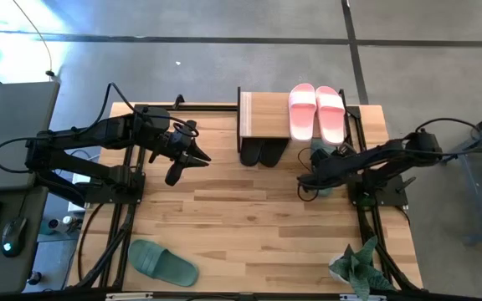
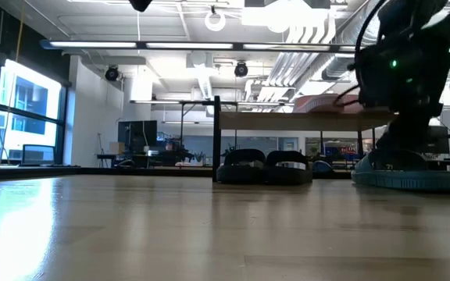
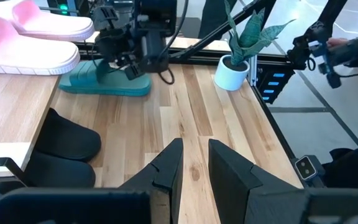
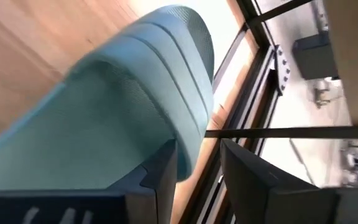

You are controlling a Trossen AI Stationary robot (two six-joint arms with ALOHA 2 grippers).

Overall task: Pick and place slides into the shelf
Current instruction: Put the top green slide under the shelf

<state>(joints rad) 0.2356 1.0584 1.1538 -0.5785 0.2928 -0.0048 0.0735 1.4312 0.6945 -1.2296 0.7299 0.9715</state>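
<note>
High view: shelf (image 1: 268,117) with pink slides (image 1: 316,111) on top, black slides (image 1: 262,153) beneath.
Right gripper (image 1: 315,180), beside the shelf, has its slightly parted fingers around the edge of a green slide (image 4: 123,106); left gripper (image 1: 189,160) hovers empty, fingers nearly together; another green slide (image 1: 162,262) lies at the table's near edge.

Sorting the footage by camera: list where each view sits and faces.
High: overhead, straight down; both arms, left gripper, pink slide sandals on the wood-plank shelf.
Low: table height, level across; black slide sandals under the shelf.
Left wrist: past its fingers toward the right gripper.
Right wrist: onto the dark green slide sandal.
Shared: both wrist views show that sandal.
</note>
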